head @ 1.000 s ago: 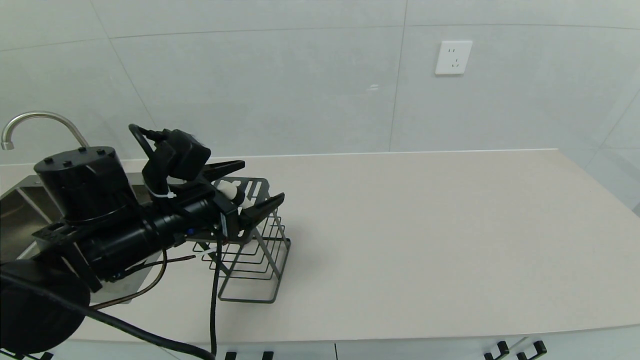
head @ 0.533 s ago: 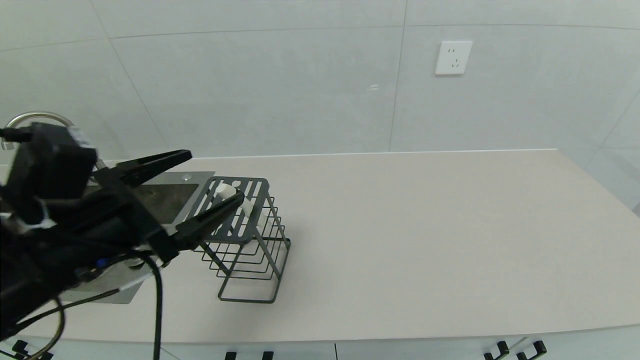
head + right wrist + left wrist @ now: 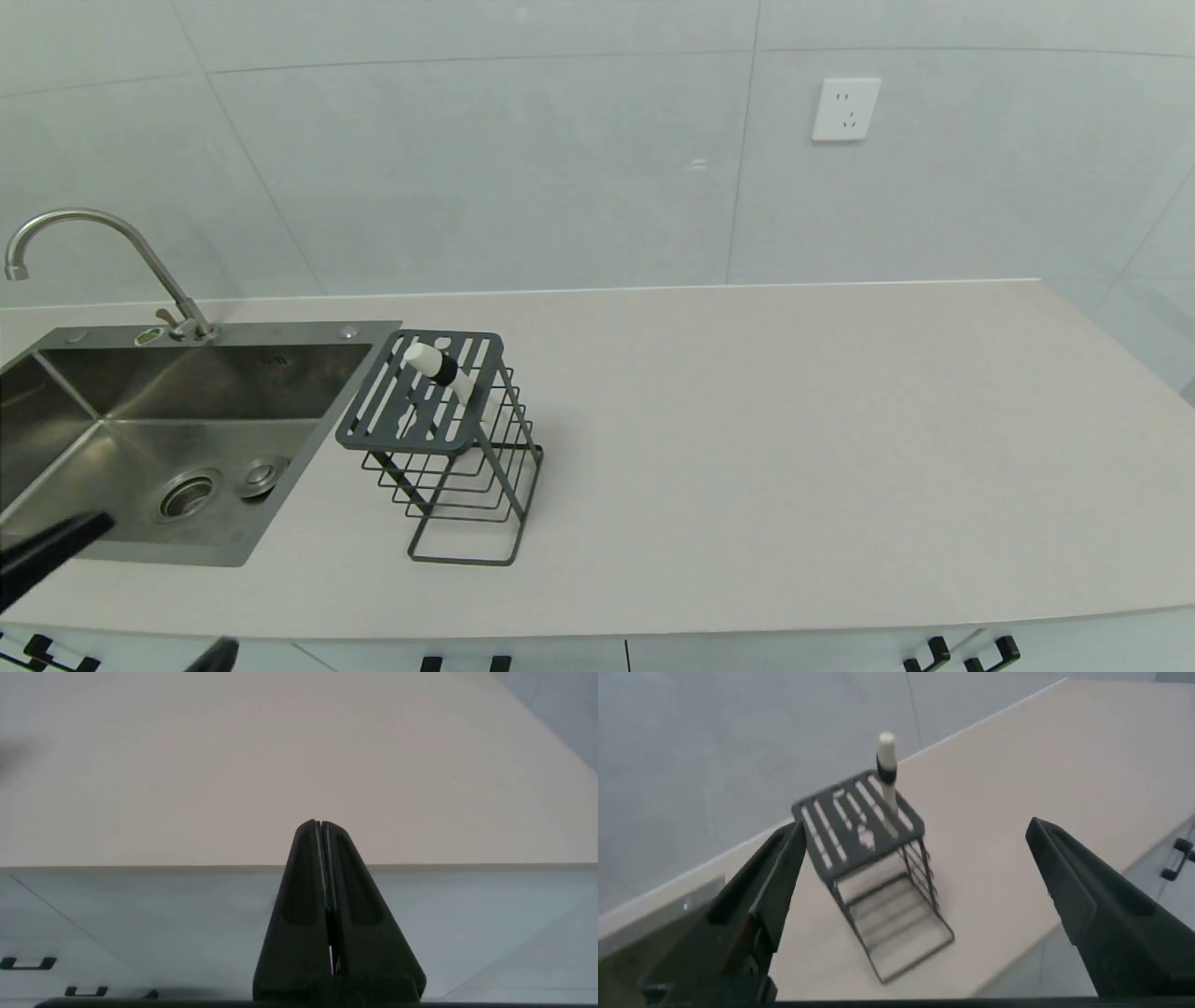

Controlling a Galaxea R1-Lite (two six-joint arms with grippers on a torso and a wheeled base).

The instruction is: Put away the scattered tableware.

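On the pale bench (image 3: pixel 794 420), the white-and-black-handled utensil (image 3: pixel 431 362) stands slotted in the dark wire rack (image 3: pixel 392 411), apparently stowed; hence the left gripper (image 3: pixel 915 829) hangs well apart, fingers spread and empty, the right gripper (image 3: pixel 322 826) with fingers pressed together.

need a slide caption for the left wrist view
Open left hand frames a wire rack on the counter, a white-handled utensil poking up through its slotted top.

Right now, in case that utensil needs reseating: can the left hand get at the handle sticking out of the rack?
Probably yes: the left hand is open and faces the rack; the handle stands clear above its top, nothing between.
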